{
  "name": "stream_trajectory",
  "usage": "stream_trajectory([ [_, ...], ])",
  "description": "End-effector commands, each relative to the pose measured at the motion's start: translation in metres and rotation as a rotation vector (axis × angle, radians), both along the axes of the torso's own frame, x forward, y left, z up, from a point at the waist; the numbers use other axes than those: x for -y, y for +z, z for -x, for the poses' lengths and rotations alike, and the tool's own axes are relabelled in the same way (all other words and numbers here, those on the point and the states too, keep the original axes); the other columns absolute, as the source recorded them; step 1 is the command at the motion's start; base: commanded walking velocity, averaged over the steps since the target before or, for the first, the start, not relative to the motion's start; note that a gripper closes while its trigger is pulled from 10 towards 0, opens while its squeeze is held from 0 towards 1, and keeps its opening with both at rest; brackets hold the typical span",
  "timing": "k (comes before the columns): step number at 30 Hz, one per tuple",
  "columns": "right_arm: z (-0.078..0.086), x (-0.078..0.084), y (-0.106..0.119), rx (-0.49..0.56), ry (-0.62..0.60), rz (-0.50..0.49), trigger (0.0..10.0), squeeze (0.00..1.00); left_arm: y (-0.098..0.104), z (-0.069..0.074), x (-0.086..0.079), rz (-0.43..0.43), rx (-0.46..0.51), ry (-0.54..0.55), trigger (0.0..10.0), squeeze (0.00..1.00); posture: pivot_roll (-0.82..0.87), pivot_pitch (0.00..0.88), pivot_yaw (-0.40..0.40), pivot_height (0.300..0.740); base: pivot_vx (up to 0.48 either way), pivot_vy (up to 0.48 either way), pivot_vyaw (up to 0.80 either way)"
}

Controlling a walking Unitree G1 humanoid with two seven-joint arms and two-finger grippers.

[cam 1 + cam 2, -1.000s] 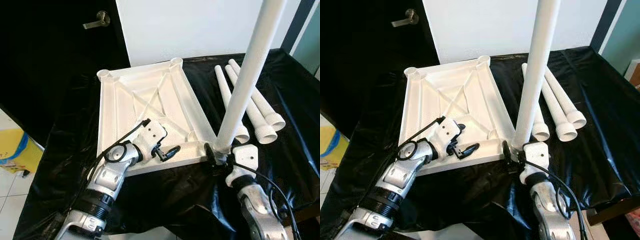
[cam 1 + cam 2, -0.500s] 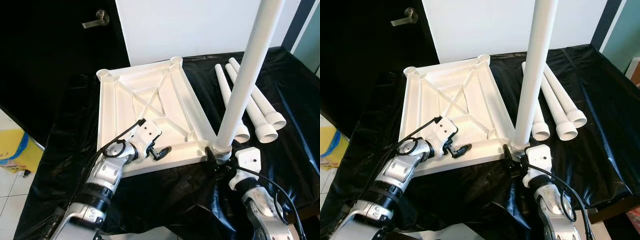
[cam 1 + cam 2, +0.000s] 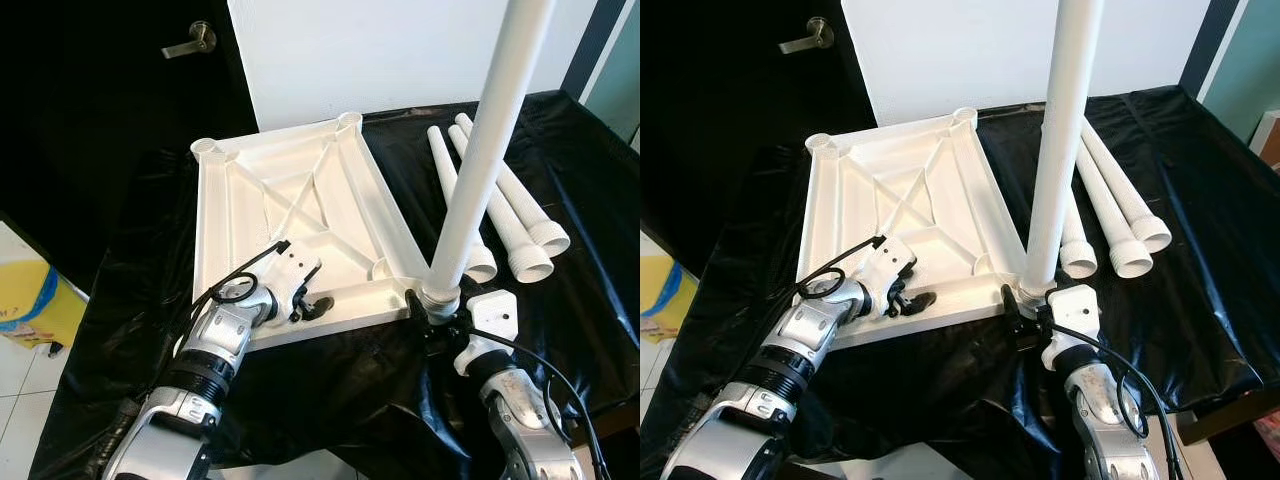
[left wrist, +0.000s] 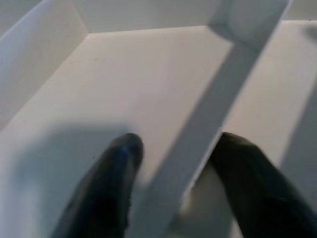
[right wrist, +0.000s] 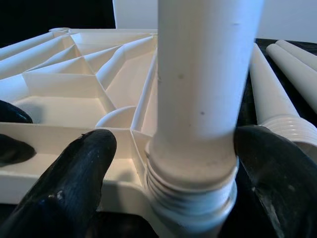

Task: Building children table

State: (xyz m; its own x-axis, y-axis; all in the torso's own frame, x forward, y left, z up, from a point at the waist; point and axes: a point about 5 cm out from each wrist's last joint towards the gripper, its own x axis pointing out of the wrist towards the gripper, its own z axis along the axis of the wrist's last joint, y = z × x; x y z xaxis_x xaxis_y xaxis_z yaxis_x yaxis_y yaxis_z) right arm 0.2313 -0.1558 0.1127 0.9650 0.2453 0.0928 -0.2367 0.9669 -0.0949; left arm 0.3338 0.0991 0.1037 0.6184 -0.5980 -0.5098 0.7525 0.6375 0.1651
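Note:
The white tabletop lies upside down on a black-draped table. One white leg stands upright in its near right corner socket. My right gripper is open around the leg's threaded base. One finger touches the leg and the other finger sits a little off it. My left gripper is at the tabletop's near rim and is open. In the left wrist view its fingers straddle a white rib.
Three loose white legs lie side by side on the black cloth, right of the tabletop. A white panel and a dark door with a handle stand behind. A yellow object sits on the floor at left.
My left arm has moved lower, and its gripper has slid left along the near rim with its fingers closer together. The right gripper stays at the leg's base.

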Motion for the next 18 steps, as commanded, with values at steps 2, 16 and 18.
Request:
stream_trajectory([
  [2, 0.0, -0.002, -0.002, -0.011, 0.01, -0.003, 10.0, 0.0, 0.0, -0.011, -0.025, -0.083, 0.068, 0.257, 0.0, 0.0, -0.17, 0.041, 0.085, 0.74, 0.0, 0.0, 0.0],
  [16, -0.002, 0.0, -0.002, -0.011, 0.009, 0.008, 10.0, 0.0, -0.001, -0.011, -0.034, -0.079, 0.064, 0.332, 0.0, 0.0, -0.17, 0.045, 0.077, 0.74, 0.0, 0.0, 0.0],
  [18, -0.002, 0.0, -0.002, -0.011, 0.01, 0.008, 10.0, 0.0, 0.001, -0.012, -0.037, -0.07, 0.081, 0.372, 0.0, 0.0, -0.17, 0.044, 0.076, 0.74, 0.0, 0.0, 0.0],
])
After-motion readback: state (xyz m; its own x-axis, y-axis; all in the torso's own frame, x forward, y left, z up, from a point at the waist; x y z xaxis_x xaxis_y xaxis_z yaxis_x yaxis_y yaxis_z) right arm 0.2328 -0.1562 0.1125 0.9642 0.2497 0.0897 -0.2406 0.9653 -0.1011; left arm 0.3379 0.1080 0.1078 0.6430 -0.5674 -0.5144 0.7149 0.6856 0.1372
